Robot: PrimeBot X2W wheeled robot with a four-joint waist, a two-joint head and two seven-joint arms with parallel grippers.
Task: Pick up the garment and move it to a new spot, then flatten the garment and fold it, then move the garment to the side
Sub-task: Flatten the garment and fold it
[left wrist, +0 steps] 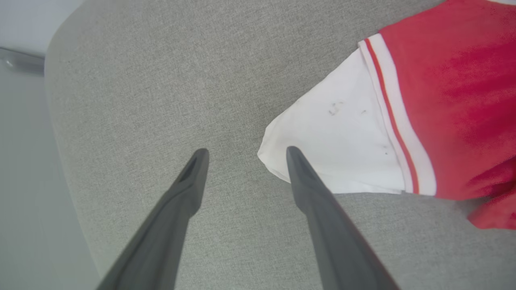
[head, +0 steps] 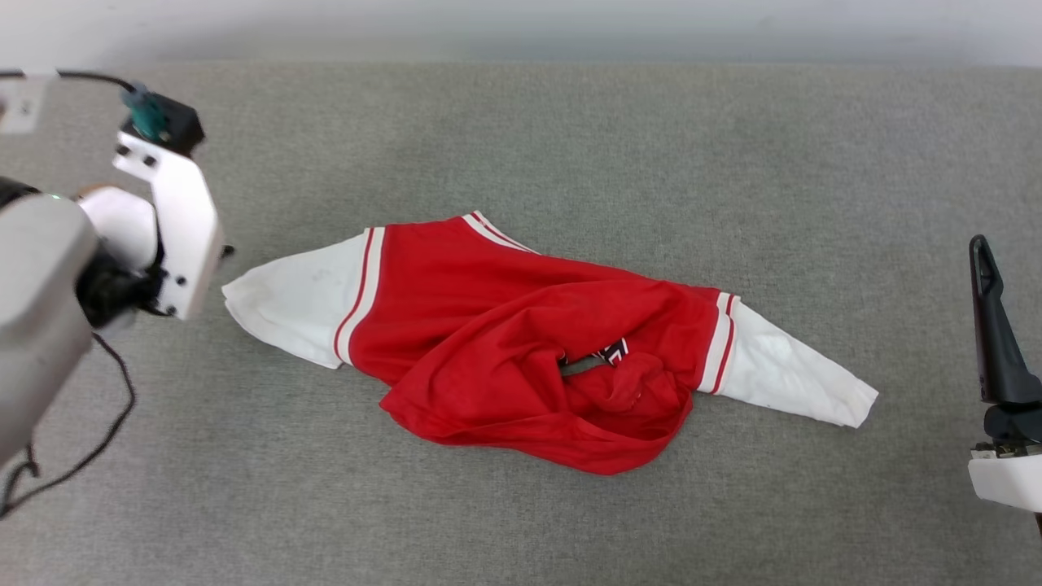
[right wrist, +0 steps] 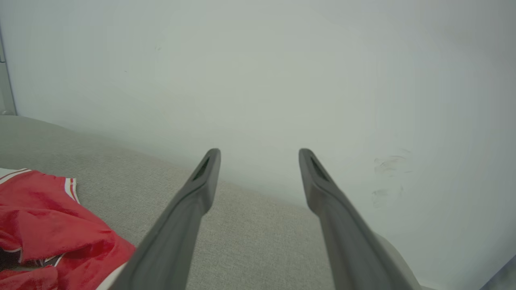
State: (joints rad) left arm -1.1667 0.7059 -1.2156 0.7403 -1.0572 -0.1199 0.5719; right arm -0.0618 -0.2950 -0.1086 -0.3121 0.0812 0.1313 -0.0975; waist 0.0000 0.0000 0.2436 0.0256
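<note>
The garment (head: 505,325), a red shirt with white sleeves and striped trim, lies crumpled across the middle of the grey cloth surface; a bit of black lettering peeks from its folds. In the left wrist view my left gripper (left wrist: 244,155) is open well above the surface, and the tip of the garment's white sleeve (left wrist: 334,149) lies beside one of its fingertips (left wrist: 292,155), nothing between the fingers. In the head view the left arm's white wrist (head: 175,236) hangs left of that sleeve. My right gripper (right wrist: 260,159) is open and empty, off to the garment's (right wrist: 48,225) right, and points toward a pale wall.
The grey cloth surface (head: 570,122) spreads wide around the garment. A pale wall (right wrist: 282,80) runs along its far edge. A black cable (head: 98,439) dangles from the left arm at the lower left.
</note>
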